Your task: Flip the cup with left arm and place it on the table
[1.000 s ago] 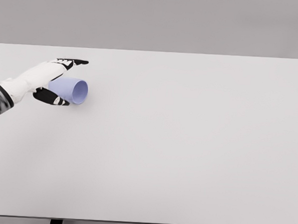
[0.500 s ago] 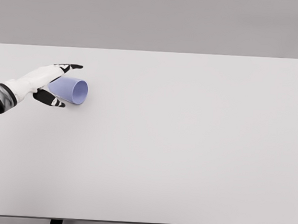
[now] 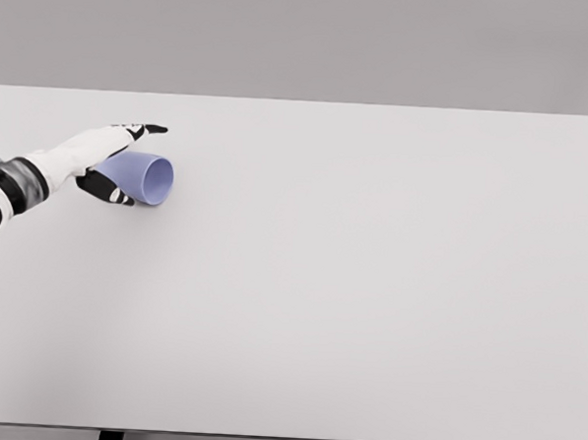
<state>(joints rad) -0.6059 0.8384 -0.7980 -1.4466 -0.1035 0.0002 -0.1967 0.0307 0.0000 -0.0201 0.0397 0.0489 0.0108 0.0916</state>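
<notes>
Left hand (image 3: 108, 161) is set around the lilac cup (image 3: 143, 177), lying on its side at the counter's (image 3: 370, 283) far left, fingers above and thumb below, closing but apparently not yet gripping, so it can be flipped.

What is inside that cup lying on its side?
The cup looks empty: its mouth faces right and only the pale inner wall shows. Its closed end is covered by the left hand, so the base cannot be seen.
</notes>
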